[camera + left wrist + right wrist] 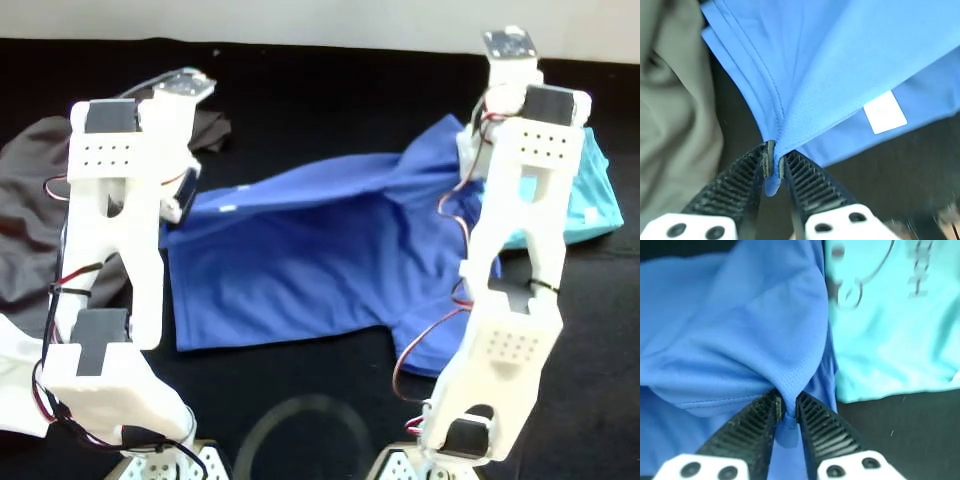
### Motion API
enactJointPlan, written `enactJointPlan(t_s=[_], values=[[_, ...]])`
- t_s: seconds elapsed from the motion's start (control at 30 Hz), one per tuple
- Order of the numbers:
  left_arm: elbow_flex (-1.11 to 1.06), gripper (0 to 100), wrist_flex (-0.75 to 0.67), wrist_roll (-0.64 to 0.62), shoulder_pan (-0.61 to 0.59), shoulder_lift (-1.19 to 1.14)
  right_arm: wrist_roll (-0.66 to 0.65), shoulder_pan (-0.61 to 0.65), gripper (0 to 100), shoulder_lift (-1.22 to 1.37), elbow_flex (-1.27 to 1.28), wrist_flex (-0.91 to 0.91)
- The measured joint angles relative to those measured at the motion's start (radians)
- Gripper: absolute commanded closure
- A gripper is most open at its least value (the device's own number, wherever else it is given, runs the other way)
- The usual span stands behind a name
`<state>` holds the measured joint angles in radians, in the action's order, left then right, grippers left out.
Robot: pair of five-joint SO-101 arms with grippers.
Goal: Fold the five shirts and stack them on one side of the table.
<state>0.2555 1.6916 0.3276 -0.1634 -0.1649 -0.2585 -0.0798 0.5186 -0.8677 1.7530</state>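
Observation:
A royal blue shirt lies spread across the middle of the black table, folded over lengthwise. My left gripper is shut on a bunched corner of the blue shirt at its left end, beside a white label. At the shirt's right end my right gripper is shut on a pinch of the blue shirt. In the high view the left gripper and the right gripper hold the cloth's far edge lifted.
A dark grey shirt lies bunched at the left, seen as grey cloth by the left gripper. A turquoise shirt lies at the right, close to the right gripper. White cloth sits at the lower left.

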Motion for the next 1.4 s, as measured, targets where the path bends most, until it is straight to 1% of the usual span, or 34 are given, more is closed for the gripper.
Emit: enactJointPlan(t_s=[0.2,0.3,0.4,0.57,0.73,0.83,0.93,1.17,1.33,1.4], values=[[-0.031,99,0.038,0.0,0.002,0.002,0.002,-0.005,99.3,-0.258,0.381,0.0],[-0.121,99,0.038,0.0,0.034,0.037,0.003,-0.038,99.3,-0.399,0.583,-0.026],[-0.241,99,0.034,0.029,0.074,0.118,-0.011,-0.074,99.3,-0.525,0.769,-0.074],[-0.473,99,-0.083,0.04,0.075,0.238,-0.078,-0.121,99.3,-0.667,1.036,-0.149],[-0.671,99,-0.201,0.04,0.077,0.27,-0.135,-0.153,99.3,-0.755,1.237,-0.21],[-0.736,99,-0.247,0.04,0.077,0.273,-0.143,-0.153,99.3,-0.799,1.32,-0.247],[-0.755,99,-0.253,0.04,0.077,0.284,-0.143,-0.155,99.3,-0.845,1.359,-0.255],[-0.772,99,-0.238,0.04,0.077,0.285,-0.149,-0.157,99.3,-0.956,1.37,-0.21],[-0.819,99,-0.238,0.04,0.077,0.285,-0.149,-0.157,99.3,-0.973,1.37,-0.21],[-0.85,99,-0.258,0.04,0.081,0.285,-0.149,-0.161,99.3,-0.973,1.37,-0.21]])
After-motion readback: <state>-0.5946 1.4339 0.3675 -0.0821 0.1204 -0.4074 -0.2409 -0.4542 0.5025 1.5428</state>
